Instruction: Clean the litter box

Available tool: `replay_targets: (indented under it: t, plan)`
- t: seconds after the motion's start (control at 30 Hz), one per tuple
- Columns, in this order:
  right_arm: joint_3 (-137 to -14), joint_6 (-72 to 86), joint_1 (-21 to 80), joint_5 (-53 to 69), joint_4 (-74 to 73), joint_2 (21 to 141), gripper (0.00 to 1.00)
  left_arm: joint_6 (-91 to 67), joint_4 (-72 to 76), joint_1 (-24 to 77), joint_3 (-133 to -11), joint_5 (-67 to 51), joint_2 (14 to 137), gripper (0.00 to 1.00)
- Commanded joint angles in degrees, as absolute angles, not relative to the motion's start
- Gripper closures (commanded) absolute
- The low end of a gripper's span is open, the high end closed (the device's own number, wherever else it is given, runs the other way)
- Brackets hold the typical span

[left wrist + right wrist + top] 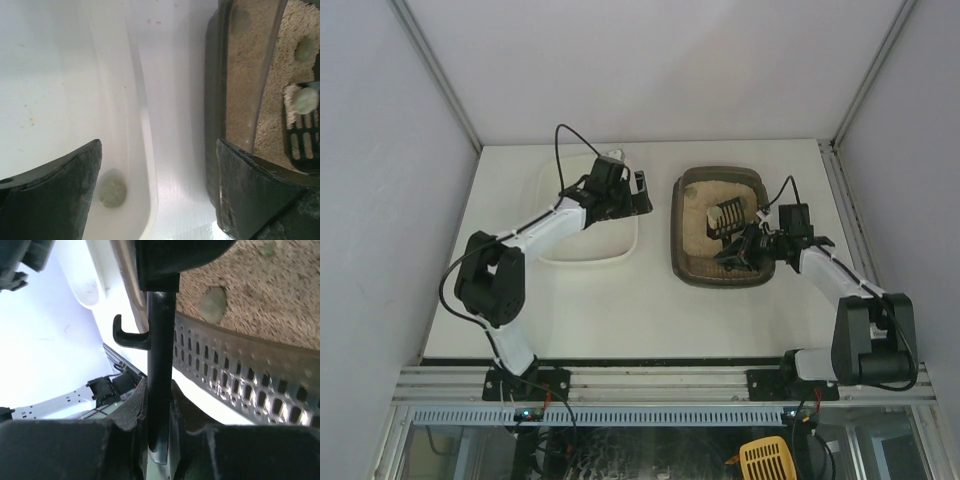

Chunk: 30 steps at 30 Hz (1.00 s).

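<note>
Dark brown-grey plastic litter box [720,279] lies under my right gripper [741,246], which clamps the black slotted scoop [724,214]; left gripper [632,188], spread wide, hovers at the white rectangular tub [588,261].

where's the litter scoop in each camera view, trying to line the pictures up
Top external: the scoop sits inside the litter box, right of centre, slotted head over the litter.
Left wrist: only its slotted head shows, at the right edge.
Right wrist: its black handle runs up the middle from the right gripper; the head is at the top edge, mostly out of view.
Shared landmark: the beige litter.
</note>
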State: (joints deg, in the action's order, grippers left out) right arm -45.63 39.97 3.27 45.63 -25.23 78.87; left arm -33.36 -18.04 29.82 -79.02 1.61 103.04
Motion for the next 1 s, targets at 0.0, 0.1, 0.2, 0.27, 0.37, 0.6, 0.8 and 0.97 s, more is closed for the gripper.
replay_targets:
  t: [0.0, 0.1, 0.2, 0.27, 0.37, 0.6, 0.8, 0.97]
  plan:
    - [-34.91, 49.61, 3.15, 51.87, 2.25, 72.35, 1.00, -29.61, -17.36, 29.53, -76.30, 4.54, 97.74, 0.00]
    - [-26.24, 54.69, 2.91, 52.27, 18.23, 69.13, 1.00, -28.44, -17.31, 29.16, -74.96, 5.22, 96.29, 0.00]
    - [-18.10, 62.76, 2.72, 55.80, 38.80, 71.02, 1.00, -27.69, -17.36, 28.71, -73.78, 5.83, 95.04, 0.00]
    - [-14.61, 68.46, 1.19, 56.49, 52.85, 73.36, 1.00, -27.55, -17.40, 28.36, -72.85, 6.22, 94.43, 0.00]
    - [-13.71, 69.32, 0.29, 56.26, 58.27, 77.03, 1.00, -27.61, -17.53, 28.13, -71.75, 6.82, 93.76, 0.00]
    - [-12.12, 81.57, -2.94, 60.69, 85.74, 89.49, 1.00, -25.30, -17.93, 28.13, -69.33, 9.68, 91.98, 0.00]
    - [-14.42, 82.34, -0.74, 62.25, 85.73, 93.77, 1.00, -22.98, -18.21, 28.13, -67.95, 12.99, 90.69, 0.00]
    - [-16.52, 83.30, -0.51, 63.42, 85.72, 96.92, 1.00, -22.14, -18.63, 28.13, -67.83, 13.96, 90.18, 0.00]
